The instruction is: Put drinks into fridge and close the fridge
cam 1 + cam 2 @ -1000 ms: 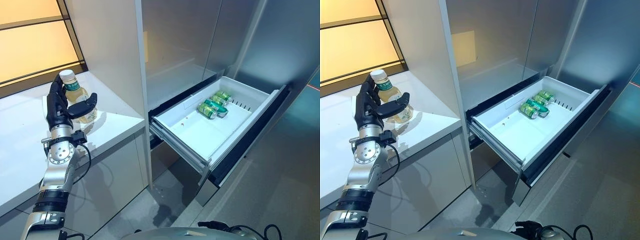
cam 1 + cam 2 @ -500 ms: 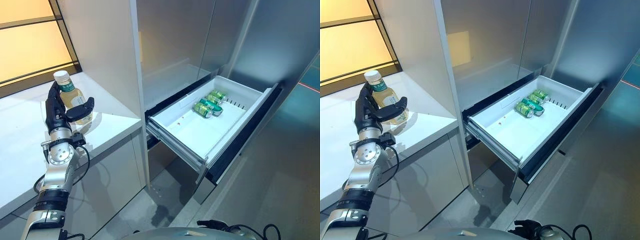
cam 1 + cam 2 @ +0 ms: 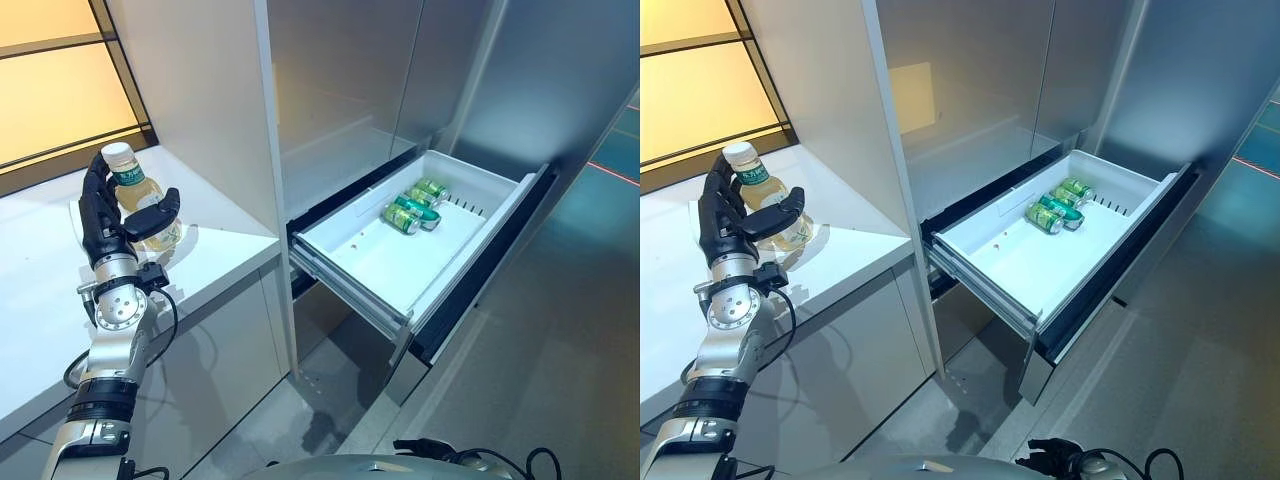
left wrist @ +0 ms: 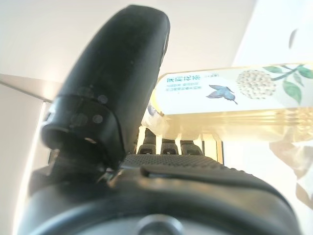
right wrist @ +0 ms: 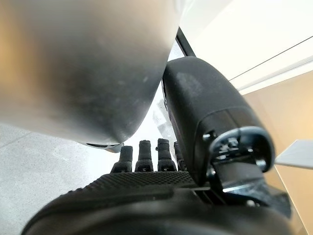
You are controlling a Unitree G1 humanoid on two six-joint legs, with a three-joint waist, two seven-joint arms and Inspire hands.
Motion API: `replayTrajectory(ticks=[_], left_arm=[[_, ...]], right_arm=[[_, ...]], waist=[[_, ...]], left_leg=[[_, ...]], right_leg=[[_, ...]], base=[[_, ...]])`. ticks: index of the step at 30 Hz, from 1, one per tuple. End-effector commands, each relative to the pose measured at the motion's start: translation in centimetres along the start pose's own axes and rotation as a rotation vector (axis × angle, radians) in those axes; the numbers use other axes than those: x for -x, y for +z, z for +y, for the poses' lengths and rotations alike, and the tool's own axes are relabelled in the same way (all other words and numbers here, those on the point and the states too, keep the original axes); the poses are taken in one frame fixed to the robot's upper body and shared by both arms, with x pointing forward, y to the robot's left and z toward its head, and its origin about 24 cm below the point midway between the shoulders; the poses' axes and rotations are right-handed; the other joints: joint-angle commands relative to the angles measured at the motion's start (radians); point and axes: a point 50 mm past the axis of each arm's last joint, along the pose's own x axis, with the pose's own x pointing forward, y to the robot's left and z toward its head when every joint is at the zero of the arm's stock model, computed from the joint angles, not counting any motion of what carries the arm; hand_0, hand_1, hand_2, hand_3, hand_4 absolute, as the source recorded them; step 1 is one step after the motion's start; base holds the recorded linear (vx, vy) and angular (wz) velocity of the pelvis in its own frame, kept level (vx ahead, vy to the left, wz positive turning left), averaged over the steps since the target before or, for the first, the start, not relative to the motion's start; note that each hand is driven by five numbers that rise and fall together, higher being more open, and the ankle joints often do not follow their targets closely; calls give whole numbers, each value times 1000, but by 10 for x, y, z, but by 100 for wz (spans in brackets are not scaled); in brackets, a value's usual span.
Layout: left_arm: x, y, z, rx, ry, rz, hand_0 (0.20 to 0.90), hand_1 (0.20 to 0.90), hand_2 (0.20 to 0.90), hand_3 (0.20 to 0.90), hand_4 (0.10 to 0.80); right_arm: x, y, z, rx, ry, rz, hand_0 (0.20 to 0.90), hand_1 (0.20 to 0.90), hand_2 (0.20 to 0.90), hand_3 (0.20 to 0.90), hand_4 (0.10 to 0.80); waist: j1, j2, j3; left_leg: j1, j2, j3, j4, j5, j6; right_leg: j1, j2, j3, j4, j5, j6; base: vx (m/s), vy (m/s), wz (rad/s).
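A clear bottle (image 3: 143, 205) of pale yellow drink with a white cap stands upright on the white counter (image 3: 40, 290). My left hand (image 3: 100, 215) is at it, with straight fingers behind the bottle and the thumb reaching across its front. The left wrist view shows the bottle's label (image 4: 244, 93) just past the thumb (image 4: 117, 83). The white fridge drawer (image 3: 470, 215) is pulled out, and three green cans (image 3: 408, 209) lie at its far end. My right hand (image 5: 146, 196) appears at the bottom edge of both eye views and in its own wrist view, with its fingers relaxed and holding nothing.
A tall grey cabinet panel (image 3: 200, 100) rises right beside the bottle, between the counter and the fridge. The metal fridge front (image 3: 560, 90) stands behind the drawer. A grey tiled floor (image 3: 560, 380) lies below the open drawer.
The whole picture has shifted a little as the camera moved. My left hand has stayed at the bottle, and the drawer and cans have not moved.
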Motion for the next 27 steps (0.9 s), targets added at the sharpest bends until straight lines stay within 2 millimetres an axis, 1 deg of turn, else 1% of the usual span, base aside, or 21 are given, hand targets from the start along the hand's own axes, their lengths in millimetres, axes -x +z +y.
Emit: replayTrajectory(ticks=[1, 12, 13, 14, 15, 16, 17, 27], left_arm=[[-37, 78, -1, 92, 56, -371, 900, 900, 900, 900, 800], [-36, 74, -3, 75, 42, -344, 900, 900, 900, 900, 800], [-36, 73, -3, 78, 39, -342, 613, 613, 613, 565, 465], [-37, 73, -3, 80, 35, -341, 448, 448, 448, 373, 273], [-37, 73, -4, 81, 33, -343, 387, 387, 387, 302, 202], [-36, 73, -4, 81, 30, -341, 387, 387, 387, 302, 202], [-36, 73, -4, 80, 27, -339, 300, 300, 300, 200, 100], [-38, 70, -7, 51, -10, -320, 300, 300, 300, 200, 100]], right_arm=[[2, -27, 4, 63, 21, 106, 900, 900, 900, 900, 800], [1, -27, 5, 62, 22, 108, 900, 900, 900, 900, 800], [1, -27, 4, 62, 22, 108, 900, 900, 900, 900, 800], [1, -27, 4, 62, 21, 108, 900, 900, 900, 900, 800], [1, -27, 4, 62, 21, 108, 900, 900, 900, 900, 800], [1, -27, 4, 62, 22, 108, 900, 900, 900, 900, 800], [1, -27, 4, 63, 21, 108, 900, 900, 900, 900, 800], [2, -28, 3, 61, 20, 108, 900, 900, 900, 900, 800]], waist=[[-1, 28, -5], [0, 28, -11], [0, 28, -11], [0, 28, -11], [0, 28, -10], [0, 28, -11], [0, 28, -11], [-3, 31, -13]], left_leg=[[58, -136, 16, 37, -171, 149], [57, -135, 14, 39, -173, 146], [56, -135, 14, 40, -173, 146], [56, -135, 13, 40, -173, 146], [57, -135, 13, 40, -174, 146], [57, -136, 12, 39, -174, 146], [57, -136, 10, 39, -173, 147], [57, -136, 4, 38, -172, 144]], right_leg=[[-106, 3, 90, 181, -23, 14], [-103, 5, 87, 177, -29, 10], [-104, 5, 87, 178, -28, 10], [-104, 6, 87, 178, -28, 10], [-104, 6, 87, 178, -27, 10], [-104, 6, 88, 178, -27, 10], [-103, 7, 89, 176, -27, 10], [-99, 16, 97, 163, -33, 5]], base=[[0, 0, 0], [0, 0, 0], [0, 0, 0], [0, 0, 0], [0, 0, 0], [0, 0, 0], [0, 0, 0], [0, 0, 0]])
